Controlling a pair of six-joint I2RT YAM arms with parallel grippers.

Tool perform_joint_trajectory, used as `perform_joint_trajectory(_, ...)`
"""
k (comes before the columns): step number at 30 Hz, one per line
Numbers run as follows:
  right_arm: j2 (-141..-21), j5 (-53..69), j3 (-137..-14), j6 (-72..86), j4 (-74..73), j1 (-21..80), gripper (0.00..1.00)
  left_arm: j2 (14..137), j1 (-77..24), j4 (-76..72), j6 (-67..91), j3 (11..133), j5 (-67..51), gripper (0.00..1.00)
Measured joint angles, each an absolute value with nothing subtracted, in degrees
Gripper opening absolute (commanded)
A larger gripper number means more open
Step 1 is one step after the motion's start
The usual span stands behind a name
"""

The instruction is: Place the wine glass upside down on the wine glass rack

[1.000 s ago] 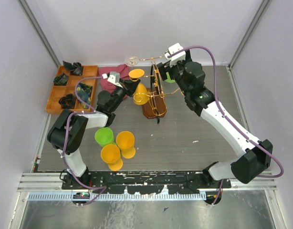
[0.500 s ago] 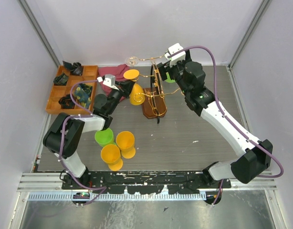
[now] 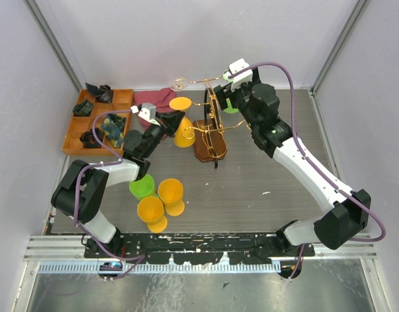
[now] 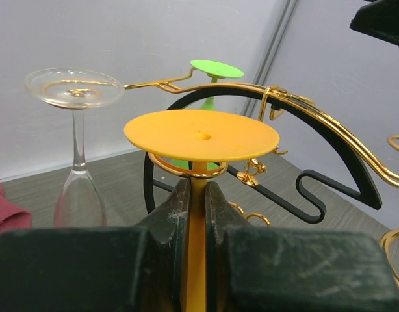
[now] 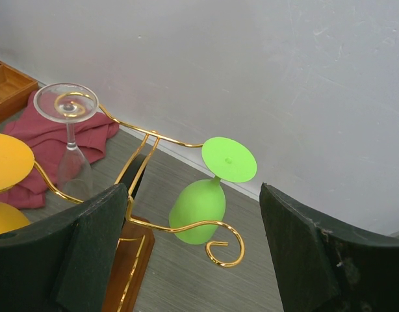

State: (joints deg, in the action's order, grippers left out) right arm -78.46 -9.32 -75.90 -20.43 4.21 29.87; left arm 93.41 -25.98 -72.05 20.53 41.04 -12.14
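Note:
The wine glass rack [image 3: 211, 116] is a gold wire stand on a dark wooden base [image 3: 209, 148]. My left gripper [image 3: 169, 121] is shut on the stem [image 4: 197, 247] of an orange wine glass [image 3: 182, 133], held upside down with its foot [image 4: 201, 135] on top. A gold rack loop [image 4: 198, 170] sits round the stem just under the foot. A clear glass [image 4: 75, 91] and a green glass [image 5: 203, 205] hang upside down on the rack. My right gripper [image 5: 193, 195] is open, its fingers either side of the green glass and apart from it.
A wooden compartment tray [image 3: 81, 125] with small items lies at the far left, with a red cloth [image 3: 151, 101] beside it. A green glass [image 3: 142, 186] and two orange glasses [image 3: 170, 193] stand on the table near my left arm. Walls close in the back and sides.
My left gripper has shifted slightly left and nearer with the orange glass still in it, next to the rack. The right arm has not moved.

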Motion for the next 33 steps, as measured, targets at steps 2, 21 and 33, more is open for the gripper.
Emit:
perform_joint_trajectory(2, -78.72, -9.30, -75.90, -20.43, 4.23, 29.87, 0.88, 93.41, -25.98, -71.75, 20.40, 41.04, -12.78, 0.00)
perform_joint_trajectory(21, -79.11, -9.54, -74.61, -20.36, 4.19, 29.76, 0.88, 96.68, -26.04, -70.63, 20.69, 42.52, -17.28, 0.56)
perform_joint_trajectory(33, -79.11, -9.54, -75.18, -19.07, 3.07, 29.76, 0.90, 85.84, -26.02, -60.84, 16.03, 38.26, -14.06, 0.58)
